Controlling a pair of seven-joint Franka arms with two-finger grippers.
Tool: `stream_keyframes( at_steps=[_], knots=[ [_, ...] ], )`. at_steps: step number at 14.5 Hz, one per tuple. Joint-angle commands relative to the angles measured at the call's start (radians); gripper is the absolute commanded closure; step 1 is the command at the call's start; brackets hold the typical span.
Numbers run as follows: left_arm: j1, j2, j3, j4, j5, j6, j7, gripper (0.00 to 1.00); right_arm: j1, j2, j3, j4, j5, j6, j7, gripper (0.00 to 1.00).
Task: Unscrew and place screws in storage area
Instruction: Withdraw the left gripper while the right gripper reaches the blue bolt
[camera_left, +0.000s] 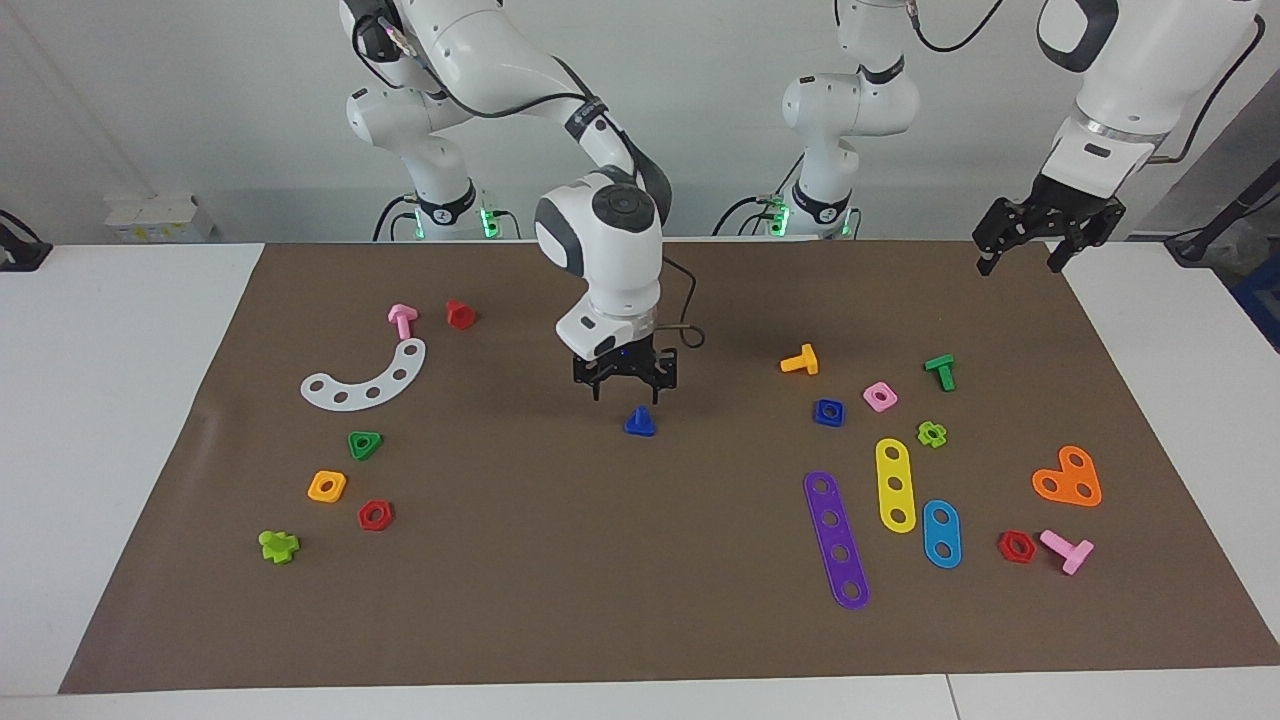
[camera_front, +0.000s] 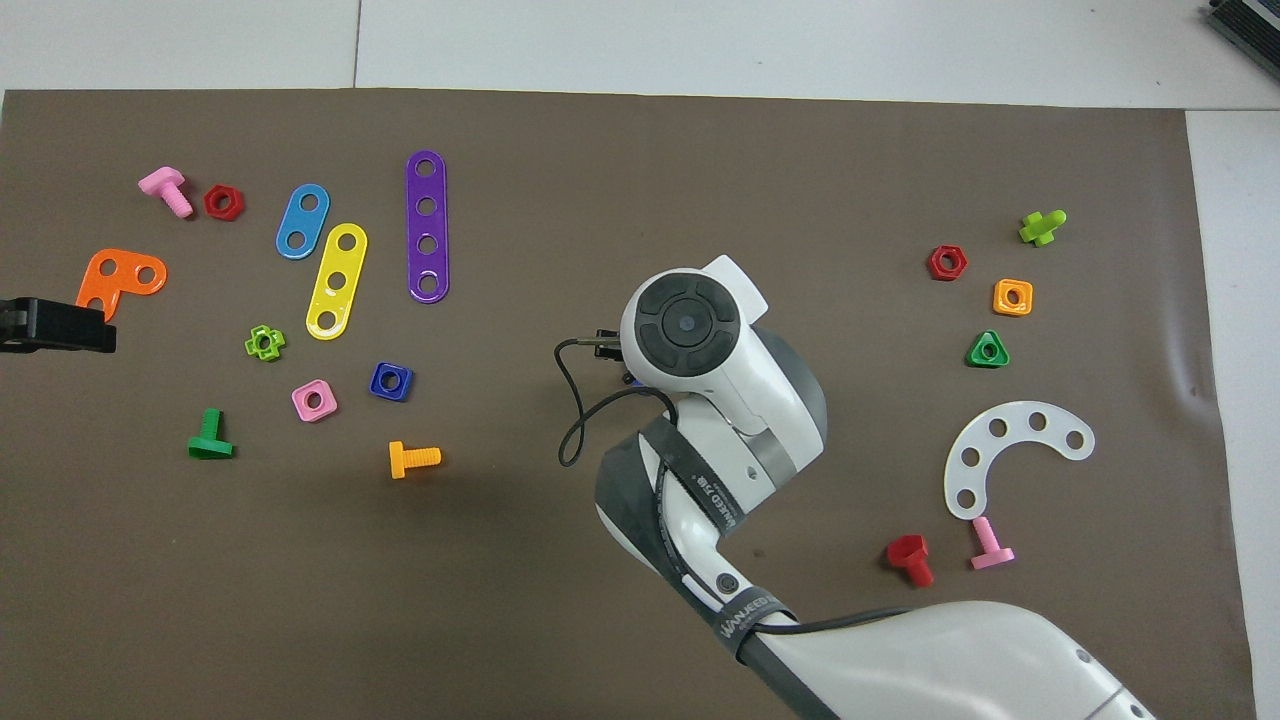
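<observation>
The right hand (camera_left: 624, 390) hung fingers-down and spread open, empty, just above the blue triangular-headed screw (camera_left: 640, 422), which lay alone mid-desk (camera_left: 560, 560) directly beneath its fingertips. The left hand (camera_left: 1020, 252) waited raised over the desk's edge at the left arm's end, fingers parted, holding nothing. From overhead, the right arm's wrist hid the screw almost entirely; the facing camera showed it plainly.

Overhead: right arm (camera_front: 720, 400) hides blue screw (camera_left: 640, 422) and right claw (camera_left: 626, 383); left claw (camera_front: 55, 325) cut by edge.
</observation>
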Motion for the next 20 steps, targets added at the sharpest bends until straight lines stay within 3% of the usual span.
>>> stream_keyframes(
  at_steps=[1,13,16,20],
  knots=[
    [-0.001,0.004,-0.002,-0.008,0.025,0.059,-0.014,0.00,0.021,0.053,-0.002,0.026,-0.028,0.055,0.030,0.12],
    [0.011,-0.044,0.000,-0.149,0.025,0.163,-0.001,0.00,0.029,0.070,-0.007,0.015,-0.092,0.053,0.035,0.37],
    [0.011,-0.044,0.001,-0.153,0.025,0.171,-0.001,0.00,0.029,0.070,-0.007,0.014,-0.092,0.053,0.035,0.49],
    [0.011,-0.045,0.000,-0.154,0.025,0.172,-0.001,0.00,0.032,0.070,-0.006,0.007,-0.092,0.049,0.044,0.51]
  ],
)
